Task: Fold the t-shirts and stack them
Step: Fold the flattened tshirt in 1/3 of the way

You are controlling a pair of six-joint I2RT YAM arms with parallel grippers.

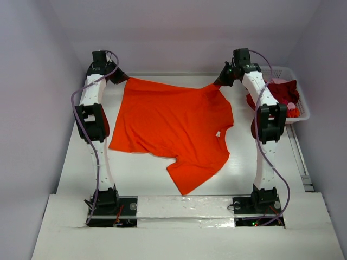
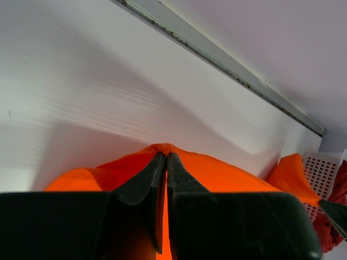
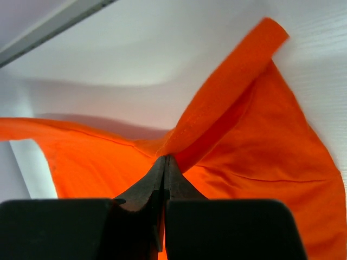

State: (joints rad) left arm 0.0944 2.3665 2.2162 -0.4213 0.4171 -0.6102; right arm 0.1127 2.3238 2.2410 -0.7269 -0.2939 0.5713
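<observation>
The left tool (image 2: 166, 161) is pinched tight on a raised fold of the orange shirt (image 2: 222, 172), with a strip of cloth showing between its two dark fingers. The shirt bulges on both sides of them over the white desk (image 2: 81, 97). A grey rail (image 2: 227, 57) runs along the desk's far edge. At far right stands a white basket (image 2: 324, 172), with red cloth (image 2: 340, 181) against it.

Orange t-shirt (image 1: 173, 127): soft cloth, matt, fine knit; stitched seam shows in right wrist view. Dark red shirts (image 1: 283, 89): cloth, matt. Table (image 1: 141, 176): white, smooth, faint ribbed lines, dull sheen. Basket (image 1: 304, 105): white plastic lattice. Left gripper (image 2: 166, 160), right gripper (image 3: 164, 162): black, matt, hard plastic look. Rail (image 2: 227, 58) at table's far edge: pale, metal-like, grimy along edge.
</observation>
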